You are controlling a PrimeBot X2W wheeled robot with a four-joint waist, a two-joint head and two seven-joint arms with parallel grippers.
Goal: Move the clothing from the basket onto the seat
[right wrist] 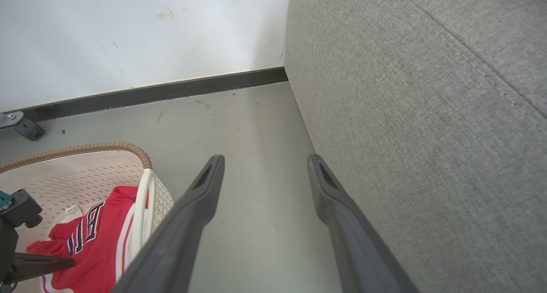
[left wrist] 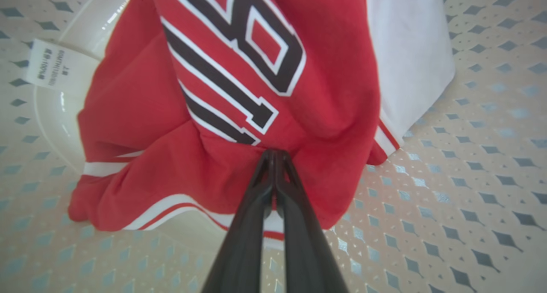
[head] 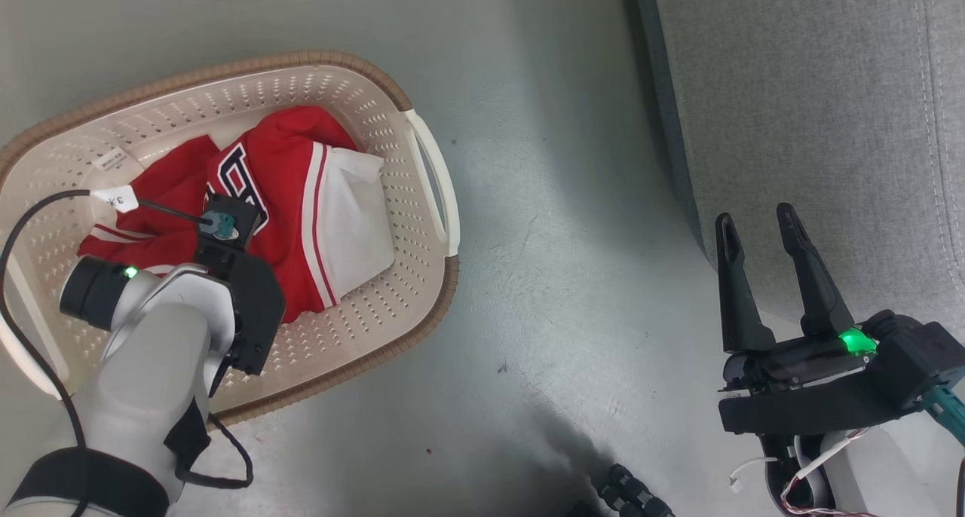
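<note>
- Pinching a fold of the red clothing [left wrist: 213, 71], the left fingers [left wrist: 275, 169] were pressed together at their tips, with the fabric puckered around them.
- The clothing lay bunched inside the basket [head: 362, 313], black-and-white lettering uppermost and a white panel towards the handle nearest the seat [head: 814, 125].
- The right fingers [head: 735, 298] stood wide apart and held nothing, hovering above the grey floor [head: 543, 238] just beside the seat's front edge.
- The basket sat on the floor, well apart from the seat, a broad grey fabric cushion with a stitched seam.
- Beyond both, a pale wall [right wrist: 128, 36] met the floor along a dark skirting [right wrist: 171, 92].
</note>
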